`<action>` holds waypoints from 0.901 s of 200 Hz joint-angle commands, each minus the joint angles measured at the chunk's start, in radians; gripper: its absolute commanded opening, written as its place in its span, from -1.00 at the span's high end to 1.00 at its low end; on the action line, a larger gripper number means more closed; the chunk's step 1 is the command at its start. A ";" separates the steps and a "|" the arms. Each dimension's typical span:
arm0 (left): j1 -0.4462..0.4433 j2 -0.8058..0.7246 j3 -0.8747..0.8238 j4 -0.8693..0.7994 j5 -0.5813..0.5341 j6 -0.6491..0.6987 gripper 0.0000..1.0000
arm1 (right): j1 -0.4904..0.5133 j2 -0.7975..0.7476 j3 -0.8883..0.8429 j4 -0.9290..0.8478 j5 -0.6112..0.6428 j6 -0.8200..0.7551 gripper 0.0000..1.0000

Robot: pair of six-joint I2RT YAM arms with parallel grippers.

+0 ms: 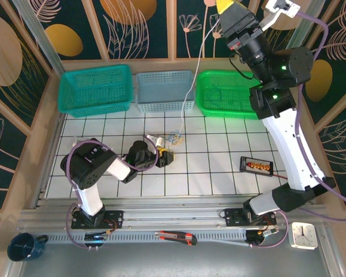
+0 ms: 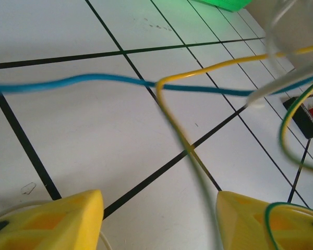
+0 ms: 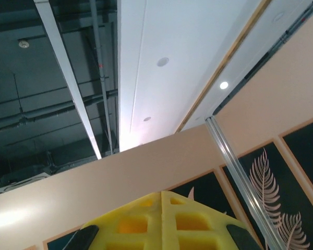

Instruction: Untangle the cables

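Note:
The cables (image 1: 174, 138) lie as a small tangle of thin wires on the white tiles, mid-table. A white cable (image 1: 191, 86) rises from the tangle to my right gripper (image 1: 225, 6), which is raised high at the back and shut on it. In the right wrist view the yellow jaws of that gripper (image 3: 162, 195) are pressed together. My left gripper (image 1: 164, 157) sits low, just left of the tangle, and is open. In the left wrist view a yellow cable (image 2: 198, 67) runs down between the parted fingers of the left gripper (image 2: 159, 203), and a blue cable (image 2: 94, 79) crosses ahead of them.
Three baskets line the back: teal (image 1: 95, 86), grey-blue (image 1: 164, 89) and green (image 1: 225, 92). A black connector box (image 1: 256, 166) lies on the tiles to the right. A box cutter (image 1: 176, 236) rests on the front rail, with a mug (image 1: 23, 247) and a clock (image 1: 304, 235) at its ends.

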 commanded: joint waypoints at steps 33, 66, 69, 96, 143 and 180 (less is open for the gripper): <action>-0.002 -0.155 0.002 -0.051 0.023 0.018 -0.54 | -0.001 -0.041 -0.225 0.110 -0.026 0.067 1.00; -0.002 -0.257 0.004 -0.126 0.026 0.047 -0.74 | 0.019 -0.043 -0.283 0.109 -0.032 0.061 1.00; -0.002 -0.264 0.005 -0.134 0.025 0.050 -0.75 | 0.022 -0.043 -0.285 0.108 -0.032 0.061 1.00; -0.001 -0.308 0.032 -0.190 0.011 0.076 -0.83 | 0.053 -0.039 -0.297 0.100 -0.034 0.045 1.00; -0.002 -0.286 0.131 -0.240 0.007 0.107 -0.88 | 0.117 -0.024 -0.263 0.077 -0.039 0.021 1.00; -0.002 -0.215 0.214 -0.245 0.006 0.115 -0.89 | 0.179 -0.006 -0.230 0.067 -0.046 0.009 1.00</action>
